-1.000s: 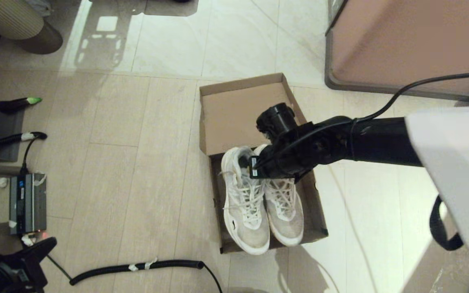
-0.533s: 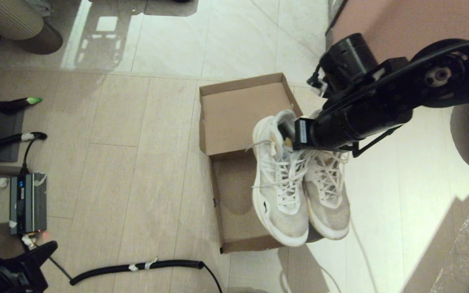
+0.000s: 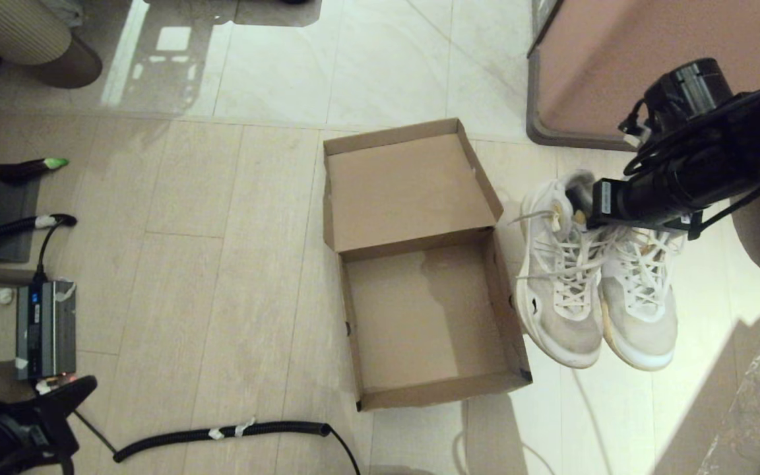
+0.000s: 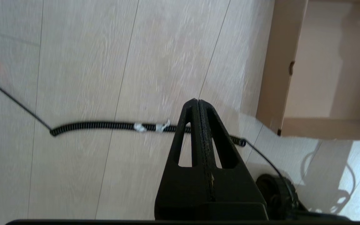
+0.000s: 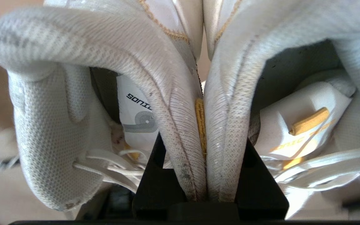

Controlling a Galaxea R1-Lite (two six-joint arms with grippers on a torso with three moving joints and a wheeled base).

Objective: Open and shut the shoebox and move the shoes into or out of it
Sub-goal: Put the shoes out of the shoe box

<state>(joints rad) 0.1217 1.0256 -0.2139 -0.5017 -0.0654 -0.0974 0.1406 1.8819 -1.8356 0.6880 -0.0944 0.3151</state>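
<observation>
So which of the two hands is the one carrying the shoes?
The right hand, out beside the open box, pinches both shoes together by their collars. The left hand is shut on nothing.

Plain brown cardboard shoebox [image 3: 419, 264]; white and off-white mesh sneakers [image 3: 594, 290] with white laces, yellow-tan tongue trim and black lettering inside; pale wood-grain floor [image 3: 221, 264]; black ribbed cable [image 3: 221, 433]; black fingers [image 5: 158, 184].

Open shoebox [image 3: 419, 316] at frame centre, interior bare; held shoes [image 3: 594, 284] crowding its right side. Bare floor [image 3: 221, 277] left; coiled cable [image 3: 221, 432] lower left.
</observation>
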